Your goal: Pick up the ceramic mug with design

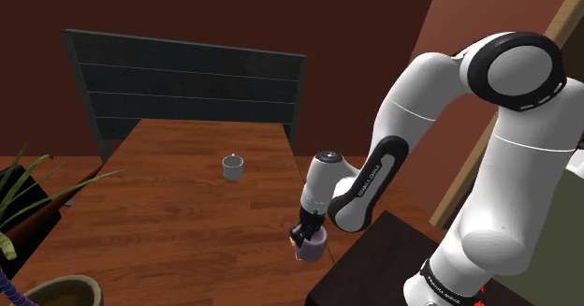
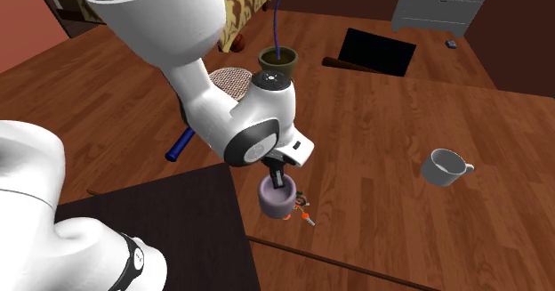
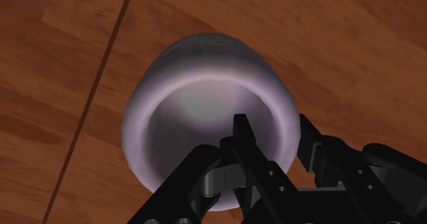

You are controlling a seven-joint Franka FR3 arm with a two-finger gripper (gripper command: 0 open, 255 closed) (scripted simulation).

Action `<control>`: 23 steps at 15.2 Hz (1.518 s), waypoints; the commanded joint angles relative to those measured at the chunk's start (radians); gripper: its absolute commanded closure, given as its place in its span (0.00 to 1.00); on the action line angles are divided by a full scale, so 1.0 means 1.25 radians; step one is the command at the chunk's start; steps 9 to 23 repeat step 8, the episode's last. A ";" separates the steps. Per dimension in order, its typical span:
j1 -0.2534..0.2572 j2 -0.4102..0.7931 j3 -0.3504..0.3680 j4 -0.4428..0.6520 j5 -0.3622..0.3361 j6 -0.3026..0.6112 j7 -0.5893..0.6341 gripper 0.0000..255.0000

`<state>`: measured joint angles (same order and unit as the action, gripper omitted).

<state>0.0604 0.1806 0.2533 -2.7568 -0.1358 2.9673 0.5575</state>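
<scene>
- The end effector (image 3: pixel 272 130) is clamped on the wall of the pale purple mug (image 3: pixel 205 85), with one finger inside the rim and one outside.
- This mug is at the worktop (image 1: pixel 187 220) edge, just beside the stand (image 1: pixel 374 267).
- A white mug (image 1: pixel 232 167) stands well apart from the stand.

White arm (image 1: pixel 412 89) is arching from the shoulder view's lower right toward lower centre. Black gripper (image 1: pixel 304 237) is pointing downward, its fingers (image 3: pixel 245 154) pinching the wall of the lilac mug (image 3: pixel 205 72), one inside, one outside.
</scene>
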 commanded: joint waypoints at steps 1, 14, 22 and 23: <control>-0.021 -0.033 0.029 -0.006 0.035 -0.026 -0.024 1.00; -0.040 -0.115 0.071 -0.015 0.129 -0.095 -0.091 1.00; -0.040 -0.115 0.071 -0.015 0.129 -0.095 -0.091 1.00; -0.040 -0.115 0.071 -0.015 0.129 -0.095 -0.091 1.00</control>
